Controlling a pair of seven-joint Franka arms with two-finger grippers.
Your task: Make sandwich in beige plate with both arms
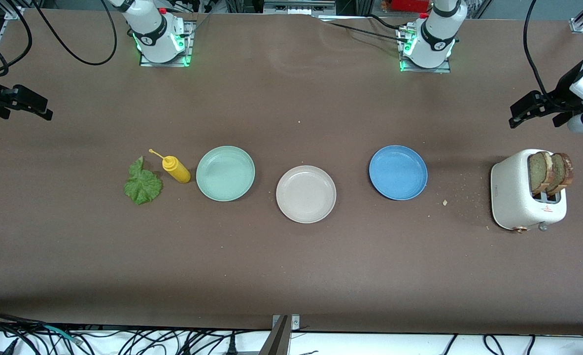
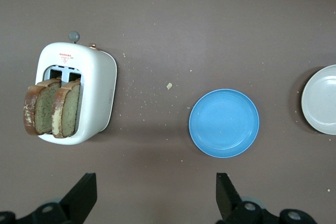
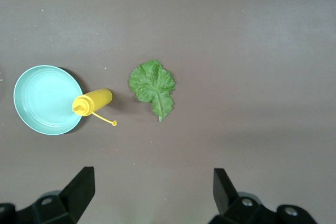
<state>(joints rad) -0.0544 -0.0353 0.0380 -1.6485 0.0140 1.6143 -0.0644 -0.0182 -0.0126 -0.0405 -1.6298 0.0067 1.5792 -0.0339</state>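
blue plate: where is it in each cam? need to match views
Front view: blue plate lies between the beige plate and the toaster.
Left wrist view: blue plate at mid-frame, toaster on one side, beige plate cut by the edge.
Right wrist view: not in it.
Shared landmark: the toaster.

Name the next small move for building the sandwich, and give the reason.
Probably lower the open left gripper toward the two bread slices standing in the toaster. The beige plate is bare, bread goes first, and the right gripper waits open well off to the side of the lettuce leaf.
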